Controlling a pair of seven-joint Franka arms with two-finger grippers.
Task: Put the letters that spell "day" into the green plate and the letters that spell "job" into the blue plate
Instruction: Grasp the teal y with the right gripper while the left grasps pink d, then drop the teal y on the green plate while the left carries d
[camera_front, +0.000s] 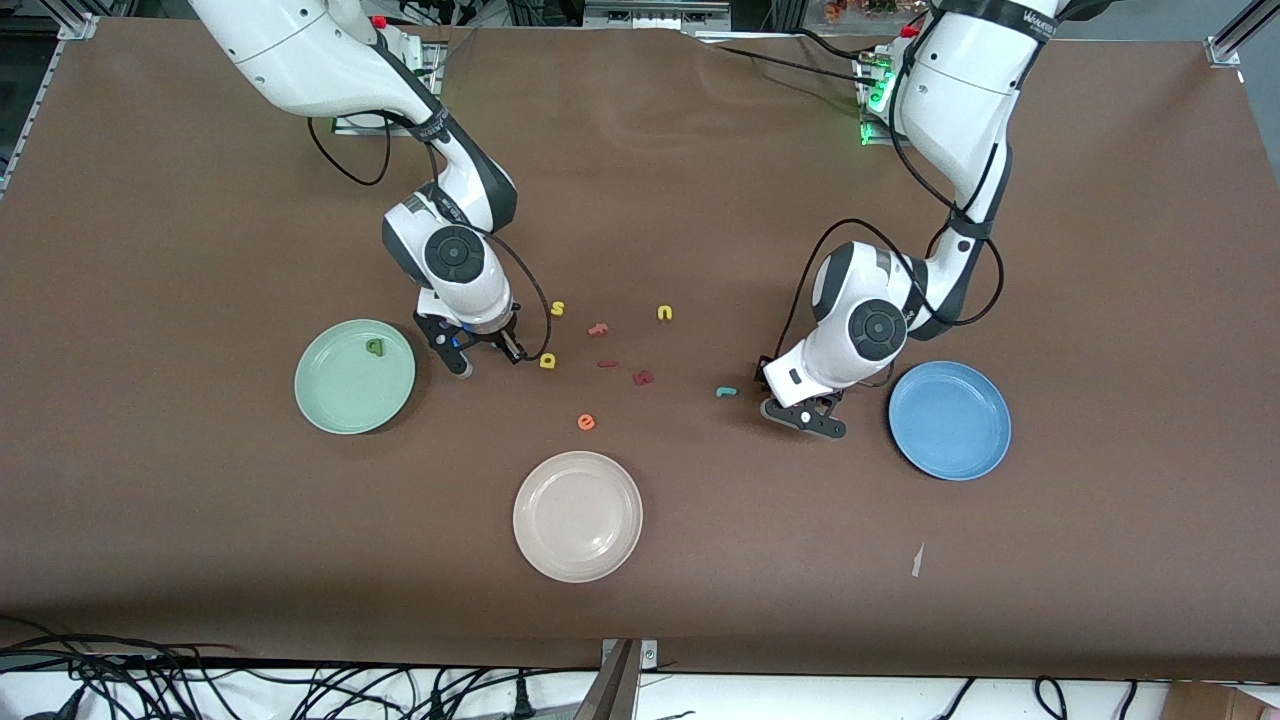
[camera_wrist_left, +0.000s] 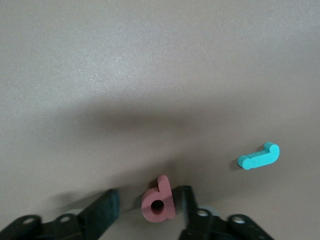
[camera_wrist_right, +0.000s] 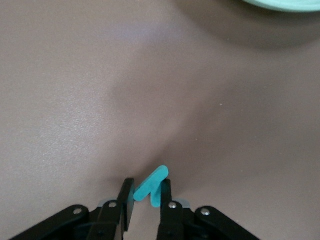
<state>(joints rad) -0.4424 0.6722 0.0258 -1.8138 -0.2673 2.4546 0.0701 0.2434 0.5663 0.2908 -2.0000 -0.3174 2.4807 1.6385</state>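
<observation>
Front view is showing both arms reaching down to the table with their wrists bent low. The right arm is coming from its base and folding at the elbow, and the right gripper (camera_front: 488, 360) is sitting low between the green plate (camera_front: 330, 400) and the yellow round-bowled letter (camera_front: 547, 361). In the right wrist view its fingers (camera_wrist_right: 129, 197) are clenching the teal "y" (camera_wrist_right: 151, 187), which is lying tilted between them. The left arm is bending down in the same way, and the left gripper (camera_front: 808, 420) is sitting low at the table beside the blue plate (camera_front: 950, 420), on the side toward the right arm's end. In the left wrist view its jaws are standing apart around the salmon letter (camera_wrist_left: 159, 205), which is lying flat. One finger (camera_wrist_left: 186, 202) is touching the letter and a gap is showing at the other. The teal hooked letter (camera_front: 726, 391) is lying flat near that gripper, toward the right arm's end. Three plates are lying on the table: the green one toward the right arm's end, the blue one toward the left arm's end, and a cream plate (camera_front: 577, 515) nearer the front camera between them. The dark green letter (camera_front: 374, 347) is lying in the green plate. Three yellow letters are showing, counting the "s" (camera_front: 558, 308) and the "u" (camera_front: 665, 313). Three red letters (camera_front: 643, 378) and one orange "e" (camera_front: 586, 422) are lying in the middle.
</observation>
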